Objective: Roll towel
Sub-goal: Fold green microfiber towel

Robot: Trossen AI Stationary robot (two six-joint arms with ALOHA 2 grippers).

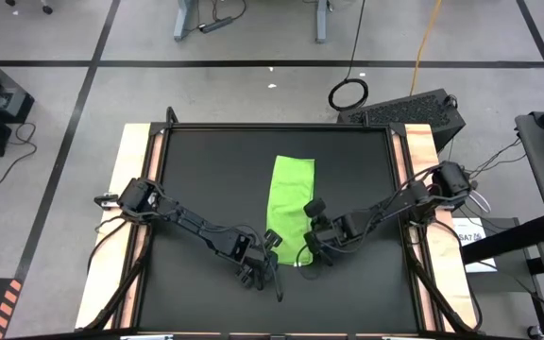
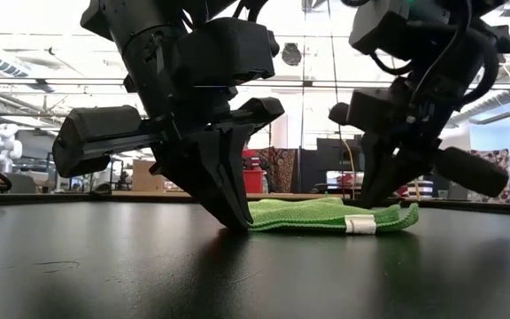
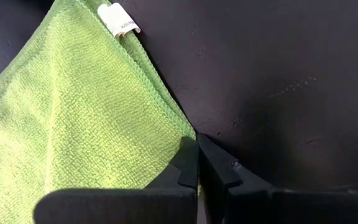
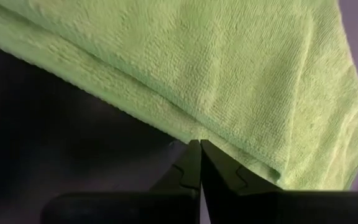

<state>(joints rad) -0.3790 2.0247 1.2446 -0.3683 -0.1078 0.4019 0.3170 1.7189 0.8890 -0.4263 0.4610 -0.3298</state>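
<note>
The lime-green towel [image 1: 291, 203] lies flat on the black table as a folded strip running from near to far, with a white tag [image 2: 359, 224] on its near end. My left gripper [image 1: 270, 240] is shut at the towel's near left corner. My right gripper [image 1: 308, 249] is shut at the near end, close to its right corner and the tag. Both sets of fingers slant down to table level. My left gripper has its shut fingertips [image 3: 190, 149] on the hemmed near edge [image 3: 180, 121] at the towel's left corner, slanting down from the table's left. The tips hide how much cloth is between them. That corner lies on the table. My right gripper has its shut fingertips [image 4: 194, 155] on the layered right edge [image 4: 185, 124], slanting down from the table's right. At least two layers show stepped along this edge. The cloth lies flat on the table here, slack.
The black mat [image 1: 206, 170] has bare room left, right and far of the towel. Wooden table borders [image 1: 135, 161] run along both sides. Both arms reach in from the side edges and meet near the towel's near end.
</note>
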